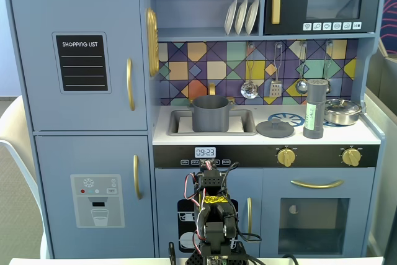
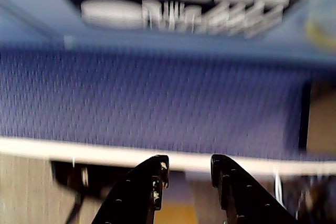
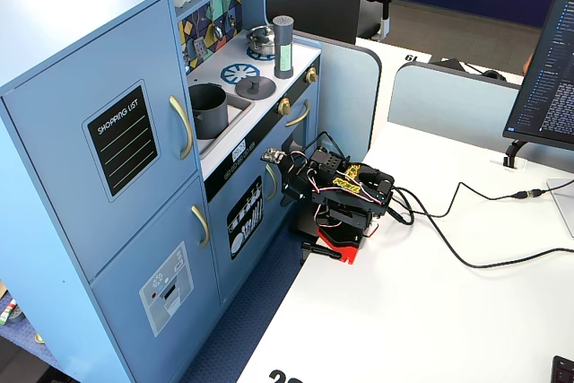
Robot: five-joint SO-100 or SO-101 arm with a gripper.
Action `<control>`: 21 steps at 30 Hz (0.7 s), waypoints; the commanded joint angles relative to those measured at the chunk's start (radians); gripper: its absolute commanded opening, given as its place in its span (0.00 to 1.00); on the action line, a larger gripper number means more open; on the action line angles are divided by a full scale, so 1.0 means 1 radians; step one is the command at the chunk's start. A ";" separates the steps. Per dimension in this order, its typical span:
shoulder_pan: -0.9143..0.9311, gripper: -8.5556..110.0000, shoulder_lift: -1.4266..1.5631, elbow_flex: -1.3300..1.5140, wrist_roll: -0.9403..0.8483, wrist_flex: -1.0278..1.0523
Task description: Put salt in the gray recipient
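Salt shaker upright on the toy stove, up and right of slightly parted, empty fingers (folded low).

Wrist view motion-blurred: shapes along top edge unreadable, jaws cut off by bottom edge. Gray recipient base hidden inside sink. Salt label lettering too small to read. Arm cut off by bottom edge in a fixed view, jaws hidden there.
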 commanded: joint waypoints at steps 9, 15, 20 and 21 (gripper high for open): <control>-0.002 0.08 0.012 -0.006 0.011 0.060; -0.002 0.08 0.012 -0.006 0.009 0.060; -0.003 0.08 0.012 -0.006 0.008 0.061; -0.006 0.08 0.012 -0.006 0.008 0.061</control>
